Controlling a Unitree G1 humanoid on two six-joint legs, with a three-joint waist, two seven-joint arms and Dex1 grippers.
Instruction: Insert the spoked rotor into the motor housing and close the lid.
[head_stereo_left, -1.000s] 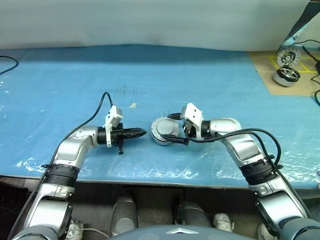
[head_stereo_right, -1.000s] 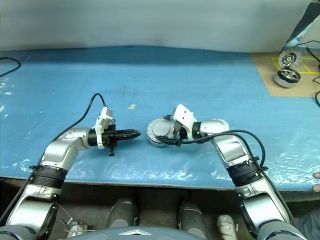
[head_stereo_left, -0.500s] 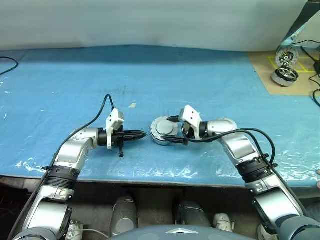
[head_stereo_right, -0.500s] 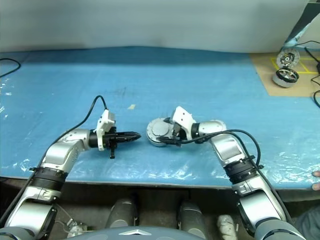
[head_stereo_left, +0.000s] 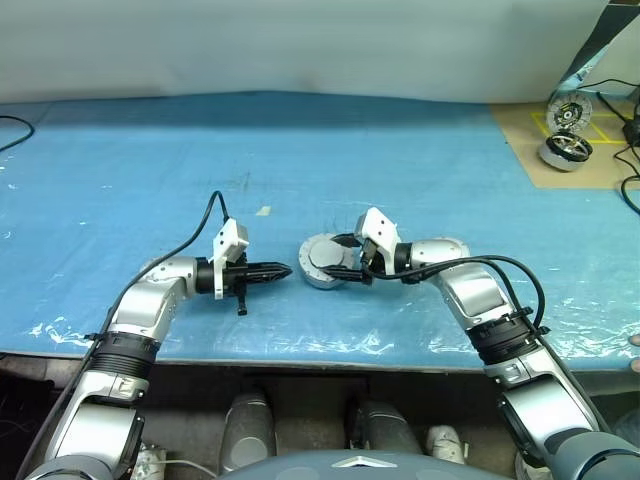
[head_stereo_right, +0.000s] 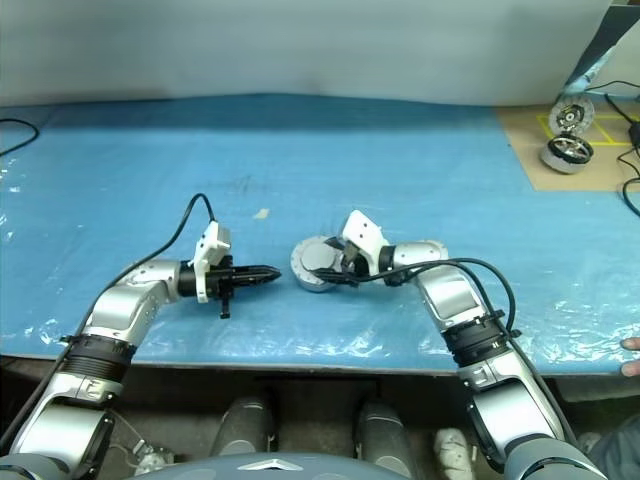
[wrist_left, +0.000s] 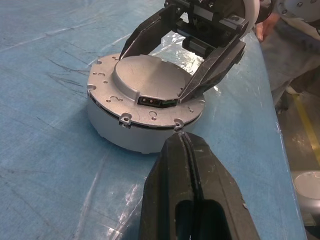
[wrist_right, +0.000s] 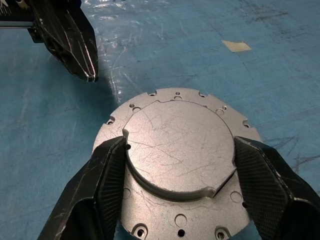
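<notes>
The motor housing (wrist_left: 125, 137) stands on the blue table sheet with the silver lid (wrist_right: 177, 145) lying flat on top of it. My right gripper (head_stereo_left: 345, 265) reaches over it from the right. Its black fingers (wrist_right: 107, 175) press against both sides of the lid's raised round centre. My left gripper (head_stereo_left: 288, 270) is shut and empty, its tips pointing at the housing's wall from the left, just short of it (wrist_left: 181, 137). The spoked rotor is at the back right.
A tan board (head_stereo_left: 520, 135) at the back right carries a silver-and-black motor (head_stereo_left: 558, 152) and an upright disc (head_stereo_left: 566, 113). A tape scrap (head_stereo_left: 263, 211) lies behind the housing. A black cable (head_stereo_left: 10, 130) is at far left, a person's hand (head_stereo_right: 630, 343) at the right edge.
My right gripper's fingers have closed in onto the lid's raised centre. The left gripper has stayed put. The view has shifted slightly.
</notes>
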